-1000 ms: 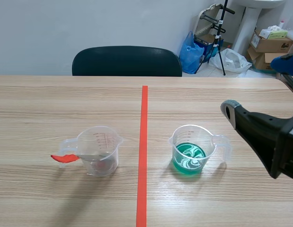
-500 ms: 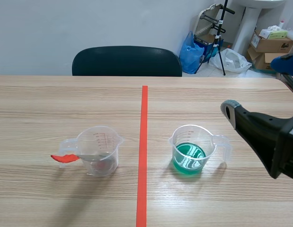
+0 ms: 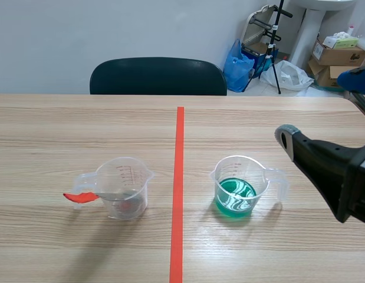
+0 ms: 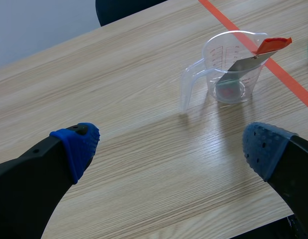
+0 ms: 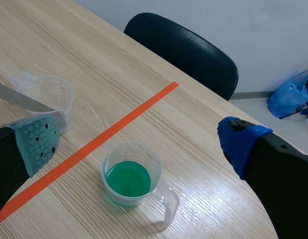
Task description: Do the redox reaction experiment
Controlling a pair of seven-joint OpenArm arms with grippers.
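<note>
While both arms' jaws wide, wood-grain table (image 3: 259, 124), dark chair (image 3: 158, 75), cardboard boxes (image 3: 338, 54) beyond.

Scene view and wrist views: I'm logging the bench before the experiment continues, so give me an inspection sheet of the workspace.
Surface: wooden table, orange-red tape line down its middle.
Job's things: clear measuring cup left of the tape, upright, with an orange-handled spatula leaning in it; measuring cup of green liquid right of the tape, upright.
Clutter: nothing seen.
End effectors: left end effector open, holding nothing; right end effector open, holding nothing.
Cables: nothing seen.
Surroundings: black chair across the table; blue bag and cardboard boxes beyond.
</note>
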